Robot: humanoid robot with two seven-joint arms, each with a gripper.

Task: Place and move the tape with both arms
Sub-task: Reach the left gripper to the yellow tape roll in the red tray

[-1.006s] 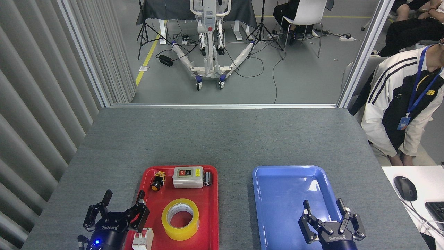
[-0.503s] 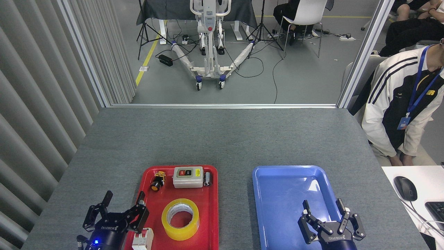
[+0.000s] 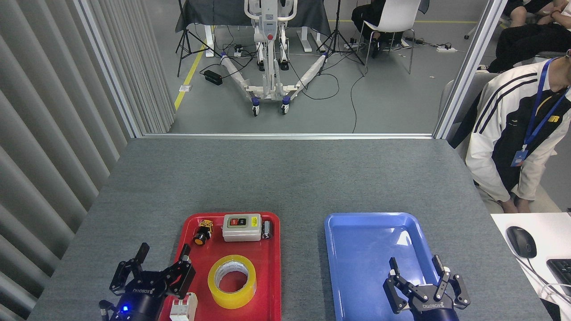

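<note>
My black left gripper (image 3: pixel 163 258) hangs with fingers spread and empty at the red plastic tray's (image 3: pixel 272 276) left edge, just beside the translucent yellow tape roll (image 3: pixel 232 281) lying flat inside. My right gripper (image 3: pixel 417 266), also spread and empty, waits over the bare blue tray (image 3: pixel 357 236), likely its destination.

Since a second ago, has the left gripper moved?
Yes. The left gripper has shifted slightly right, toward the tape; its fingertips now overlap the red tray edge a little more.
</note>
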